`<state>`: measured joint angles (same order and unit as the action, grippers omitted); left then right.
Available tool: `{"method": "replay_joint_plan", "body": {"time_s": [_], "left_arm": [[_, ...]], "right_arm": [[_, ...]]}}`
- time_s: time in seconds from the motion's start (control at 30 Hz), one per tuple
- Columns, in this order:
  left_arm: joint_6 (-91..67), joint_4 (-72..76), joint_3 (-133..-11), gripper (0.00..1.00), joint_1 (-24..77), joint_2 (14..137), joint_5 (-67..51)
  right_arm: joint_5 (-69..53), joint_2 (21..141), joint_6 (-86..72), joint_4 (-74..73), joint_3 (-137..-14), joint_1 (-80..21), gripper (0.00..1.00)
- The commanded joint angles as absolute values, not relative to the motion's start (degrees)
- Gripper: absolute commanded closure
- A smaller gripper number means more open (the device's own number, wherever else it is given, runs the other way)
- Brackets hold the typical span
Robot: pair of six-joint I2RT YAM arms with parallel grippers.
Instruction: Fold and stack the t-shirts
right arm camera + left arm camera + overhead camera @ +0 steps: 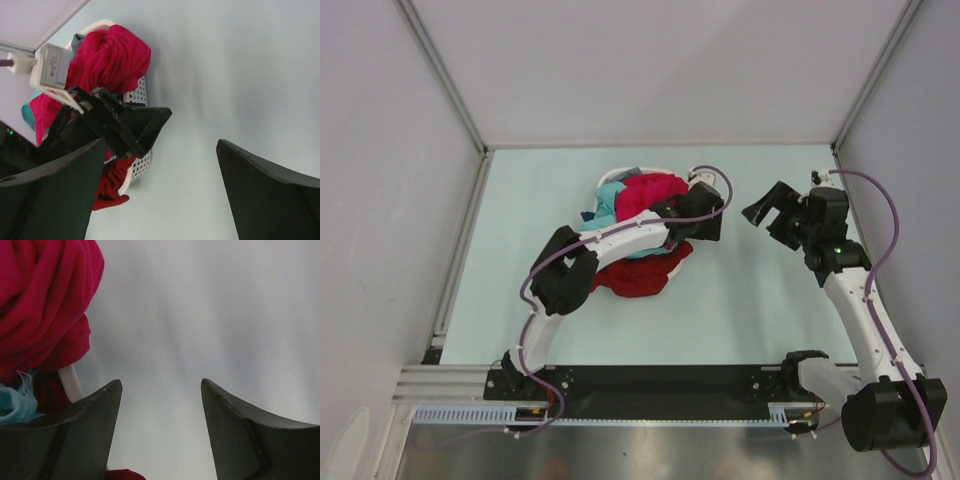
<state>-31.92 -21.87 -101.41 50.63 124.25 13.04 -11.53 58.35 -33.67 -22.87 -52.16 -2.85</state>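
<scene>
Left pincer: held parted, empty, poised beside crimson t-shirt heaped at its left, likely for picking | Right pincer: held wide, empty, set apart from white basket.

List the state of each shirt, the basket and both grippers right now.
White basket: overfull.
Crimson-pink shirt: bunched, unfolded, atop the heap.
Teal shirt: crumpled, partly buried.
Maroon shirt: crumpled, hanging over the rim.
Left gripper: jaws open, empty, beside the heap.
Right gripper: jaws wide open, empty.
</scene>
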Motion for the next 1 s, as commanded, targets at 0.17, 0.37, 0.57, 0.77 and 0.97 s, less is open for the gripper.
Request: {"method": "replay_joint_plan", "body": {"time_s": [0.17,0.37,0.57,0.77,0.97], "left_arm": [[-27.78,-25.84,-89.39,0.28,43.07,119.53,16.52],[-25.31,-27.86,-88.69,0.27,40.52,119.09,21.79],[-24.79,-26.28,-84.73,0.26,35.95,117.33,19.08],[-20.48,-26.02,-83.85,0.25,31.30,116.63,16.97],[-13.82,-24.70,-83.58,0.26,24.18,116.81,6.79]], "right_arm": [[-6.51,60.82,-35.16,-19.60,-54.23,-4.31,0.00],[-6.24,60.73,-35.94,-19.78,-54.05,-4.31,0.00],[-5.10,60.47,-36.74,-19.69,-52.38,-4.57,0.00],[-6.24,62.39,-37.53,-17.49,-52.91,-4.92,0.00],[-5.45,63.81,-38.06,-16.61,-53.61,-6.06,0.00]]}}
